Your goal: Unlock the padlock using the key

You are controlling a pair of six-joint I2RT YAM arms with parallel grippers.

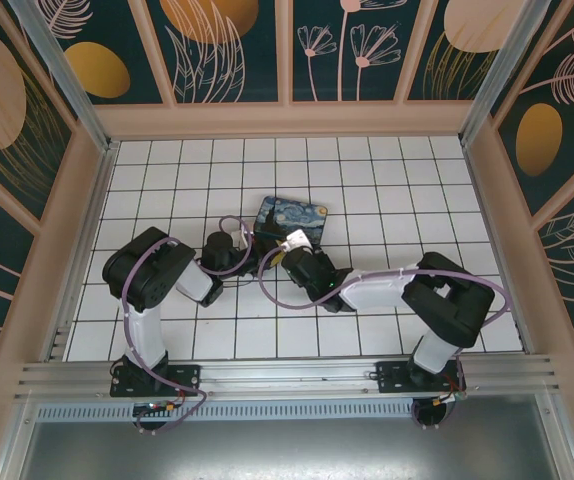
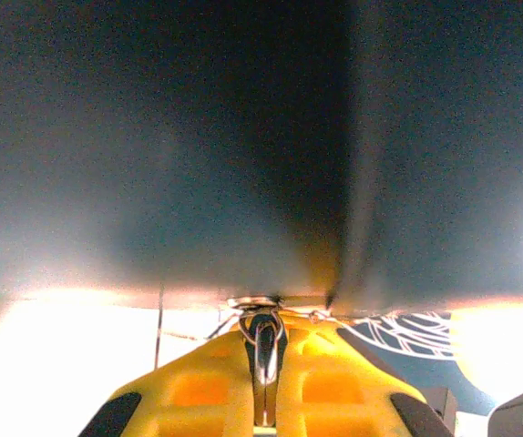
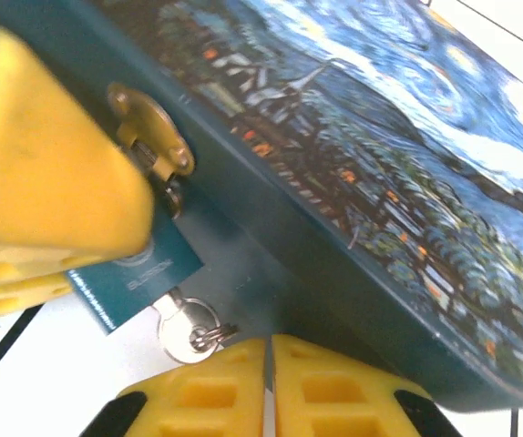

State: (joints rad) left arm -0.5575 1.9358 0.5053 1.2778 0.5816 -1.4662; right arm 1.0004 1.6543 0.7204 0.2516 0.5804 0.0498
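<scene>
Blue tin box (image 3: 407,182), lid shut; key (image 3: 187,328) below brass hasp (image 3: 152,137).

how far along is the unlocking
Done: key looks seated in the padlock, which the left pincer clamps. In hand: right pincer shut just beside the key head, grip unclear. Left: the turn; padlock hangs on the hasp of the tin box, not visibly open.
</scene>
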